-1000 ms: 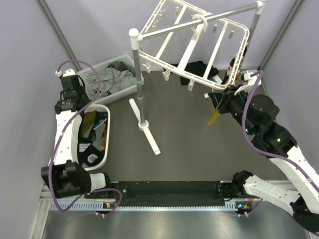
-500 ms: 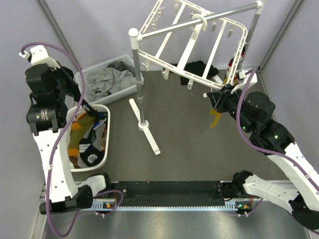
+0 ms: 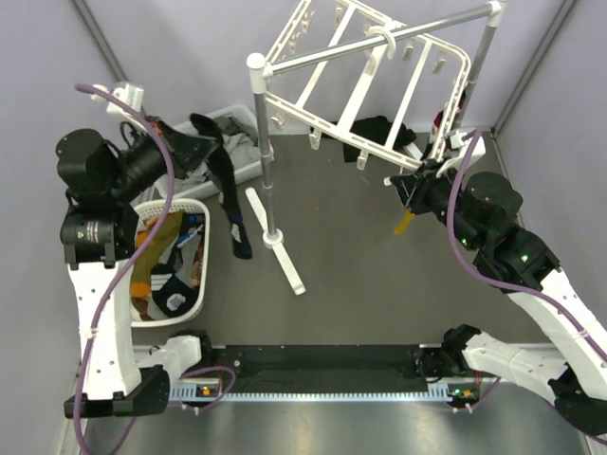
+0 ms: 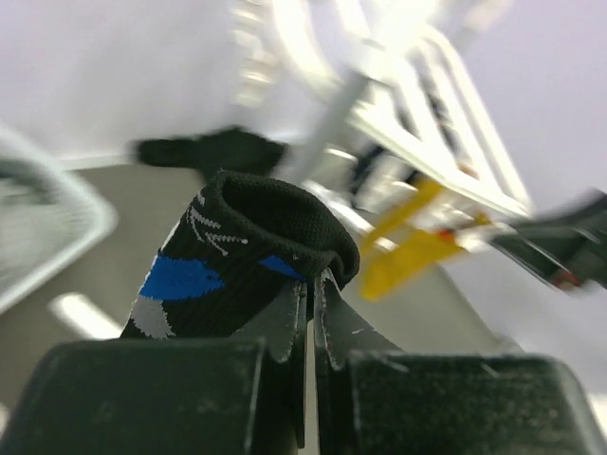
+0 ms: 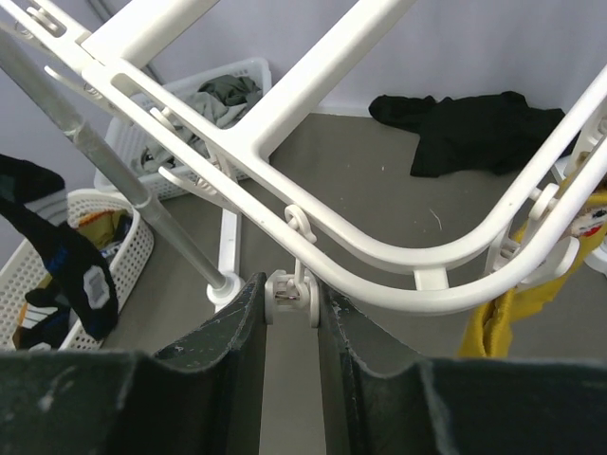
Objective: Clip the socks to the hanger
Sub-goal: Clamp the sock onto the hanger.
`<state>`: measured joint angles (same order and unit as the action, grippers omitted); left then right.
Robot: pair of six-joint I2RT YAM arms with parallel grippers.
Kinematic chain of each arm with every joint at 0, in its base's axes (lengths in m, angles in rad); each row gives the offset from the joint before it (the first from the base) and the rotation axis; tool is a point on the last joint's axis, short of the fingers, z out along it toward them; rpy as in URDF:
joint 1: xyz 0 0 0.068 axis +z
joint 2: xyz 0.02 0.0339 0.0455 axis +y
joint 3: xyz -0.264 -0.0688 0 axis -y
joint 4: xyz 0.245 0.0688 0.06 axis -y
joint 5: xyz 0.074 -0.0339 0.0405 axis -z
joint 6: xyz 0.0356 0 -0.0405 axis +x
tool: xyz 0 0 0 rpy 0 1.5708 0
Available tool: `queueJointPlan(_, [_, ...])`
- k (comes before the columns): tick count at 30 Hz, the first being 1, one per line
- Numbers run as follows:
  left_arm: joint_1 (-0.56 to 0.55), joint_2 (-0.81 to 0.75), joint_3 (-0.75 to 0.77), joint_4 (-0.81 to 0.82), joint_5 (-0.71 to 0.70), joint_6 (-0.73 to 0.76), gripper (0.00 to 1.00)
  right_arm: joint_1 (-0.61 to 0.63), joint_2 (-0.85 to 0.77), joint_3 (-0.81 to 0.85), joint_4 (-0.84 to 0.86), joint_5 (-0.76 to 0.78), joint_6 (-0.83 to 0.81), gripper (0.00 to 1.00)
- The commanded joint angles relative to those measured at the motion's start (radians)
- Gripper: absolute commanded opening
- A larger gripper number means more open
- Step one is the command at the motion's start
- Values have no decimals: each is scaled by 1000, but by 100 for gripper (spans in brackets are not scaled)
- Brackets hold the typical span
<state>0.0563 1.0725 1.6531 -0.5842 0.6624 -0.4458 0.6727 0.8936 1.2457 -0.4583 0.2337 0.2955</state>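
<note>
Socks point(image 3: 169, 289) lie heaped in the white basket point(image 3: 207, 275) by my left arm, and one of them, a black sock point(image 4: 248, 248) with blue and white marks, is out of it. My left gripper point(image 4: 308, 318) has its jaws pressed together on that sock's cuff, and from above I see the rest of it dangling down beside the basket, close to the grey pole rack point(image 3: 264, 161). The hanger point(image 3: 365, 90), a white frame with cross bars, hangs tilted from the rack's top pole by its hook. My right gripper point(image 5: 291, 305) is raised to the frame's near rail. Its jaws are drawn in on a small white clip point(image 5: 292, 290) that hangs from the rail, one finger against each side of it. A yellow sock point(image 5: 503, 318) hangs from the frame just to the right of that clip. A black garment point(image 5: 474, 128) lies on the table beyond the hanger.
</note>
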Motion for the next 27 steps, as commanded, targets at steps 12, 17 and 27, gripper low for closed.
queueJointPlan(12, [-813, 107, -139, 233, -102, 34, 0, -4, 11, 58, 10, -34, -4, 0])
queueJointPlan(17, [-894, 252, -92, 236, -197, 78, 0, -4, 2, 66, 4, -31, -10, 0])
queueJointPlan(27, [-952, 429, 22, 146, -372, 177, 0, -4, -5, 110, -16, -56, -30, 0])
